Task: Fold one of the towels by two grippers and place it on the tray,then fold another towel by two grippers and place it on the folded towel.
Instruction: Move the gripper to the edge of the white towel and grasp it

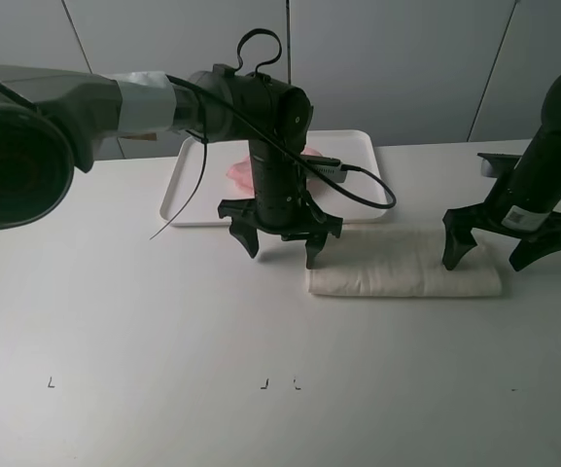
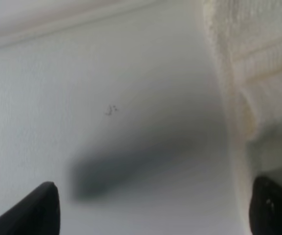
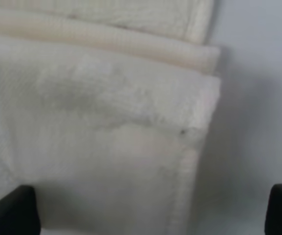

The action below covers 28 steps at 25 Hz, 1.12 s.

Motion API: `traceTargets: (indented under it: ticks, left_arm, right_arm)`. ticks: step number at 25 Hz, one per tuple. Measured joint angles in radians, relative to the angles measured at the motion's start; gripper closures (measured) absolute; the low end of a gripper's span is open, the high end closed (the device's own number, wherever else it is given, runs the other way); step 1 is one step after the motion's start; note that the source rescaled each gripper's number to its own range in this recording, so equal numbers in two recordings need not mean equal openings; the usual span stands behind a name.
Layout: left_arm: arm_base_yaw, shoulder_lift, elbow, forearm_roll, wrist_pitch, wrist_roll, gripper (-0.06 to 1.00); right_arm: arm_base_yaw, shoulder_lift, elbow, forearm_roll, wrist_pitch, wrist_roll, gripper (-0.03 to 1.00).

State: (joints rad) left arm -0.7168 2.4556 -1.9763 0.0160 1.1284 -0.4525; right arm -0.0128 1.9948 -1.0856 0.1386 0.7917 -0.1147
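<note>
The cream-white towel [image 1: 406, 272] lies folded into a long strip on the table, right of centre. My left gripper [image 1: 280, 251] is open and hovers at the strip's left end; in the left wrist view the towel's edge [image 2: 253, 58] runs beside one finger of the gripper [image 2: 155, 213]. My right gripper [image 1: 489, 261] is open and straddles the strip's right end, and the right wrist view shows the layered towel corner [image 3: 106, 122] below the gripper [image 3: 148, 213]. The pink towel [image 1: 236, 173] rests on the white tray [image 1: 362, 146] at the back, mostly hidden behind my left arm.
A black cable [image 1: 377, 199] loops from my left arm over the tray's front right corner. The white table [image 1: 163, 321] stretches bare in front of the towel, with small marks near the front edge.
</note>
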Motion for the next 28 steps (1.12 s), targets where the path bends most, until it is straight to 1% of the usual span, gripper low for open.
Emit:
traceTargets:
  ticks: [9, 10, 11, 16, 22, 25, 28]
  left_arm:
    - [0.000, 0.000, -0.002, 0.008, 0.007, 0.008, -0.04]
    - [0.000, 0.000, -0.002, 0.008, 0.007, 0.010, -0.04]
    - [0.000, 0.000, -0.002, 0.008, 0.009, 0.010, -0.04]
    - [0.000, 0.000, -0.002, 0.015, 0.012, 0.010, -0.04]
    - [0.000, 0.001, -0.002, 0.040, 0.012, 0.010, -0.04]
    - [0.000, 0.001, -0.002, 0.040, 0.012, 0.010, -0.04]
    - [0.000, 0.001, -0.002, 0.037, 0.008, 0.010, -0.04]
  right_arm:
    - [-0.002, 0.021, 0.000, -0.002, -0.026, 0.002, -0.03]
    - [-0.002, 0.024, -0.005, -0.002, -0.026, 0.002, -0.01]
    - [-0.002, 0.030, -0.007, -0.002, -0.026, 0.002, 0.02]
    - [-0.002, 0.041, -0.015, -0.002, -0.026, 0.002, 0.26]
    - [-0.002, 0.051, -0.018, 0.004, -0.026, -0.004, 0.45]
    - [-0.002, 0.055, -0.019, 0.036, -0.026, -0.029, 0.61]
    - [-0.004, 0.059, -0.019, 0.089, -0.014, -0.085, 0.79]
